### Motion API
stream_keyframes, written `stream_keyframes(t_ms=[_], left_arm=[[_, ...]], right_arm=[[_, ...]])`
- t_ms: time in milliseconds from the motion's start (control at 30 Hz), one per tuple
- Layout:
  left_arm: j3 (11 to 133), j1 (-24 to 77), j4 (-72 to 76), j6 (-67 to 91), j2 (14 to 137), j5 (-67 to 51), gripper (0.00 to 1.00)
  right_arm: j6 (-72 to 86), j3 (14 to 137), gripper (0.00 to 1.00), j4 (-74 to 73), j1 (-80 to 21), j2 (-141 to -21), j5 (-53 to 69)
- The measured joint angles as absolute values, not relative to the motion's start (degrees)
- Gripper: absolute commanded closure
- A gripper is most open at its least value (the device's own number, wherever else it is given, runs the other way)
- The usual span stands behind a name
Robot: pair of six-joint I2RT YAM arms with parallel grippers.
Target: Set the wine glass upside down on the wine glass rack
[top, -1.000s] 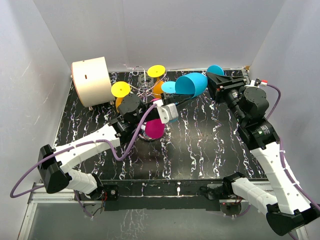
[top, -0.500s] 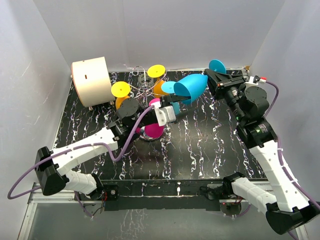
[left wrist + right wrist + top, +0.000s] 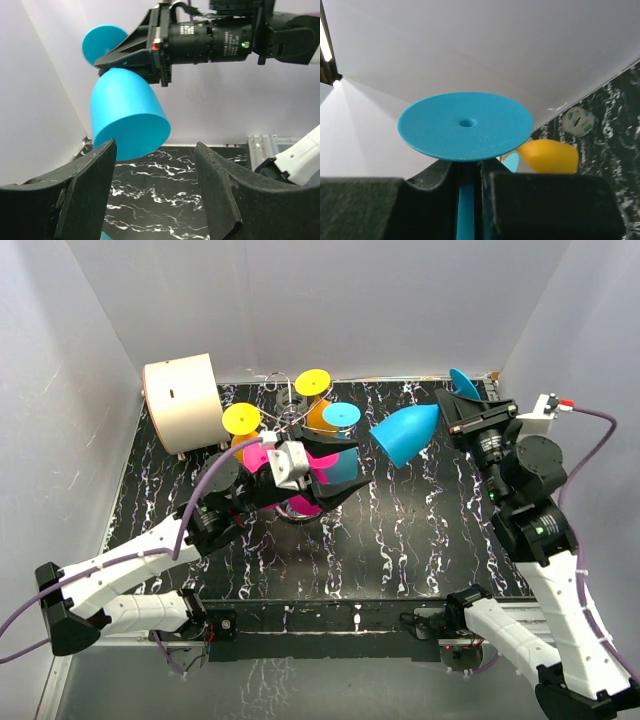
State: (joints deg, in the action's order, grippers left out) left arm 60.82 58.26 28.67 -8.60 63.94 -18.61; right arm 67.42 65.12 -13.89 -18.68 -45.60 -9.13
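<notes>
The blue wine glass [image 3: 405, 435] hangs in the air at the right, bowl pointing left and down. My right gripper [image 3: 463, 403] is shut on its stem [image 3: 466, 200], just under the round foot [image 3: 465, 125]. In the left wrist view the bowl [image 3: 127, 115] floats ahead of my left gripper [image 3: 155, 190], apart from it. My left gripper [image 3: 335, 472] is open with nothing between its fingers, over the front of the wine glass rack [image 3: 283, 420], whose wire arms carry several hanging glasses.
On the rack hang yellow-footed glasses [image 3: 241, 419], an orange bowl [image 3: 318, 418], a blue glass [image 3: 341, 415] and a pink one [image 3: 300, 502]. A cream cylinder [image 3: 183, 402] lies at the back left. White walls close in on both sides.
My left gripper opened, let go of the blue glass and drew back to the left. My right gripper shut on the stem and carried the glass rightward.
</notes>
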Motion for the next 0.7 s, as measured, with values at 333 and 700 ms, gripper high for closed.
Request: stream_keyframes(t_ms=[333,700], left_arm=[[64.4,58.2,17.3,5.9,62.7,-11.4,0.05],[64.0,58.2,17.8,13.6,60.4,-9.4,0.01]], right_arm=[[40.3,62.9,1.00,-14.8,-18.7,-36.5,-8.1],[24.6,57.7,1.00,-10.7,-18.6,-31.4,1.6]])
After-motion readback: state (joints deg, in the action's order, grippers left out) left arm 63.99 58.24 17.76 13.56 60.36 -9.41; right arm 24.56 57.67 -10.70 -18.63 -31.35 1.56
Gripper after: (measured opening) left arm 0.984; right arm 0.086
